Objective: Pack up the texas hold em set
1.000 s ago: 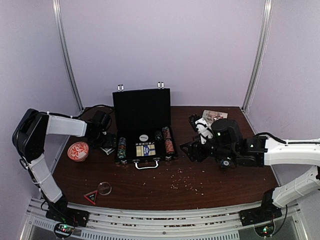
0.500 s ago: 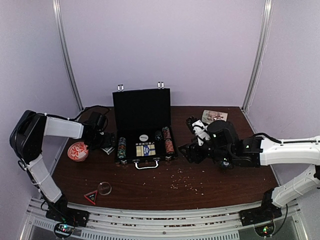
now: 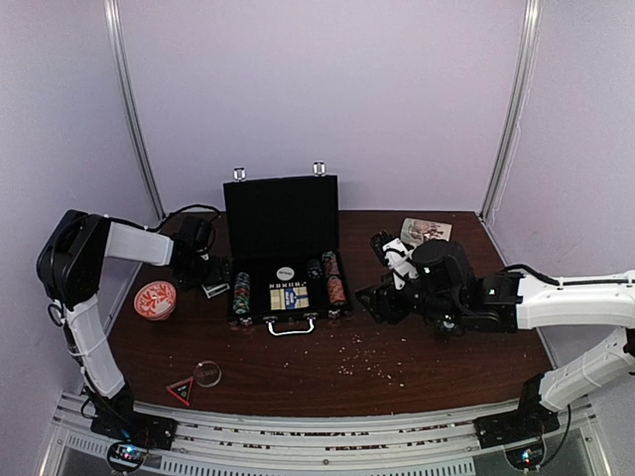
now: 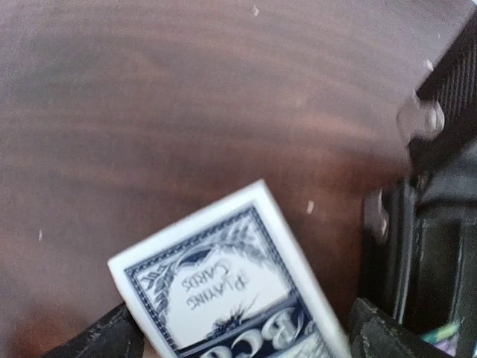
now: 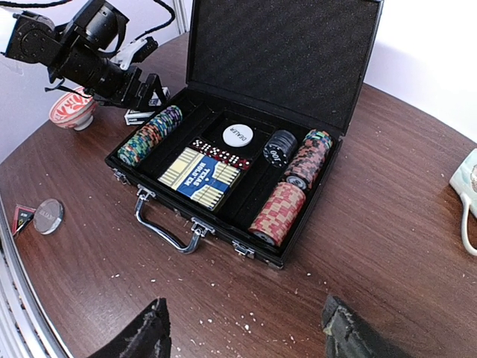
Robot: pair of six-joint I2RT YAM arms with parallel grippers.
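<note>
Left wrist view: your left end effector [image 4: 238, 328] stands spread along the frame's bottom, the card deck [image 4: 223, 291] flat on the worktop [image 4: 149, 112] between its fingers, briefcase [image 4: 436, 250] at right.

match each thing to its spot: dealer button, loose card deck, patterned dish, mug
Things:
1 dealer button
2 loose card deck
3 patterned dish
4 mug

Places:
A far left of the table
B right of the case
C inside the case
D just outside the case's left wall

Pairs: 1-C, 2-D, 3-A, 4-B
</note>
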